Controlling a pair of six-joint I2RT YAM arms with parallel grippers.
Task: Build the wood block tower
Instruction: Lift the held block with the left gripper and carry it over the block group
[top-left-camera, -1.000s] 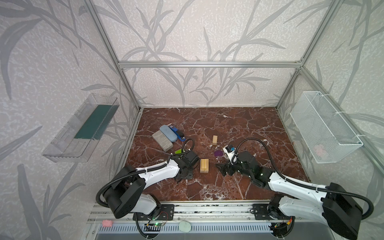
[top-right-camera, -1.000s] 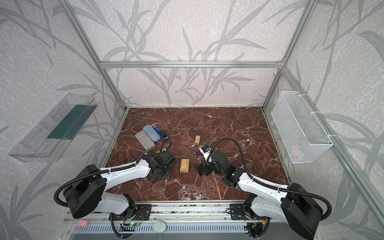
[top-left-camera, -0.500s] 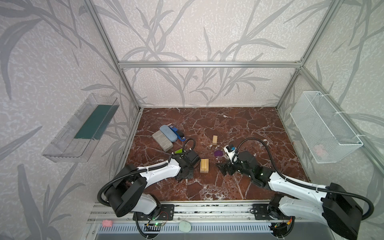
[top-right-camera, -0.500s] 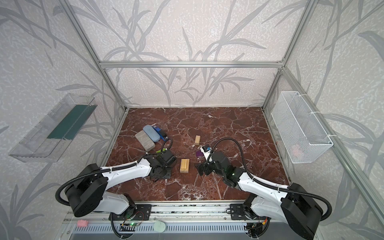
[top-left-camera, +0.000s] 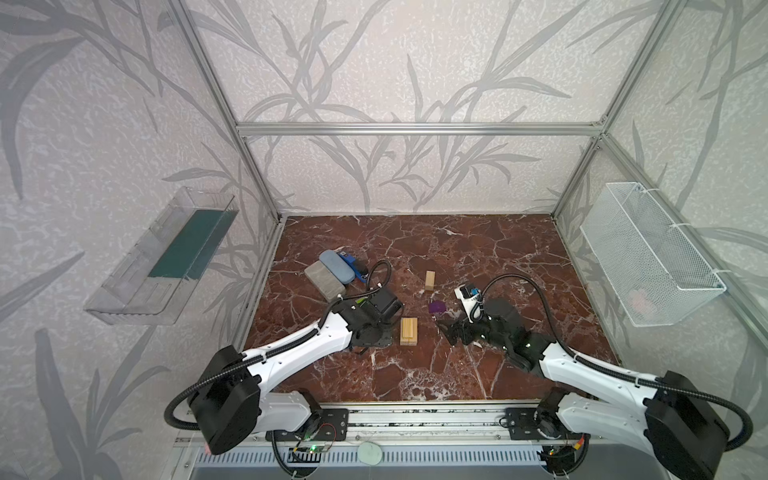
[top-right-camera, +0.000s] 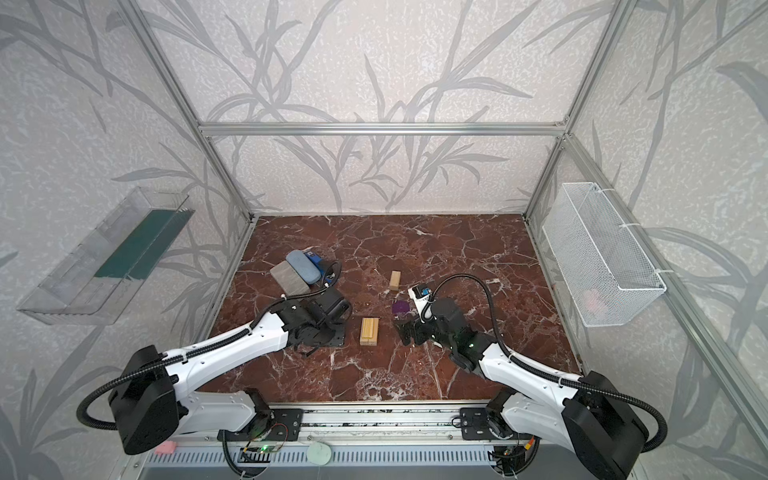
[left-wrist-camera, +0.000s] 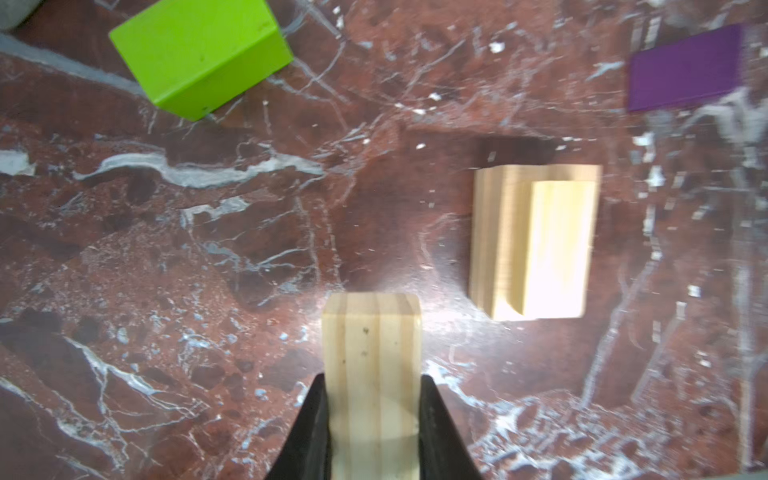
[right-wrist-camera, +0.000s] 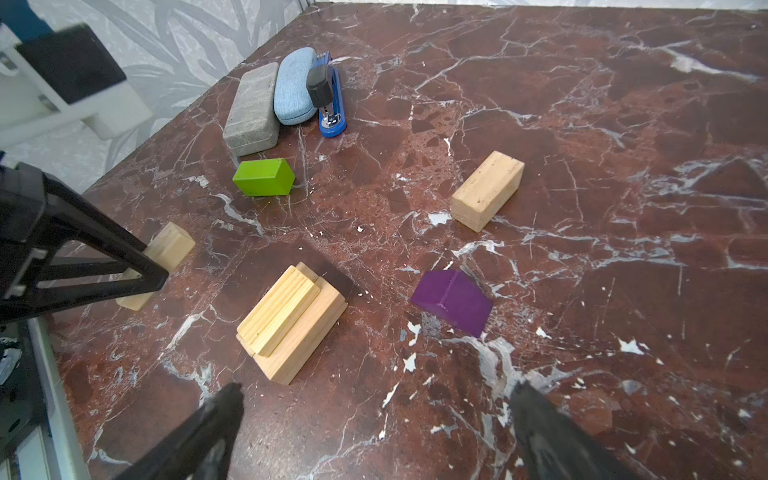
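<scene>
A pale wood block (left-wrist-camera: 370, 345) (smooth, square-ended) is clamped between the close-set jaws of the left gripper (left-wrist-camera: 370, 386), lifted above the red marble table (left-wrist-camera: 208, 249). Just beside it, the tower (left-wrist-camera: 536, 241) is seen: a narrower pale piece laid flat on a wider one. Next the purple block (right-wrist-camera: 453, 301) is passed, and the right gripper (right-wrist-camera: 374, 399) is held wide and empty near it.
</scene>
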